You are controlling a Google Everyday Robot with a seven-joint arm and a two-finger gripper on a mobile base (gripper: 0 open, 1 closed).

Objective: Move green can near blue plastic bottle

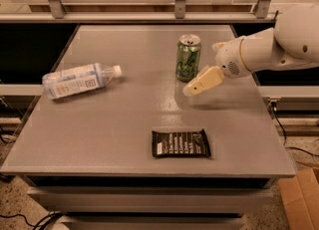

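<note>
Green can is seen standing upright on the grey table, in the far right part of the top, its silver pull-tab end turned up. It is not held by anything.

The gripper is placed just to the right of the can, at about the can's height and close above the table. It is carried by the white arm, which reaches in from the right edge of the view. Its two cream fingers are spread wide and nothing is clasped between them; the lower one is pointed down and to the left, past the foot of the can, and only the tip of the other is shown behind the wrist. Whether the lower finger is touching the can cannot be told; a narrow gap seems to be left.

The blue plastic bottle is laid on its side near the left edge of the table, well apart from the can, with its white cap pointed to the right, towards the can.

A flat black snack bar wrapper is laid near the front edge, nearer the camera than the can. A cardboard box is seen on the floor at the lower right.
</note>
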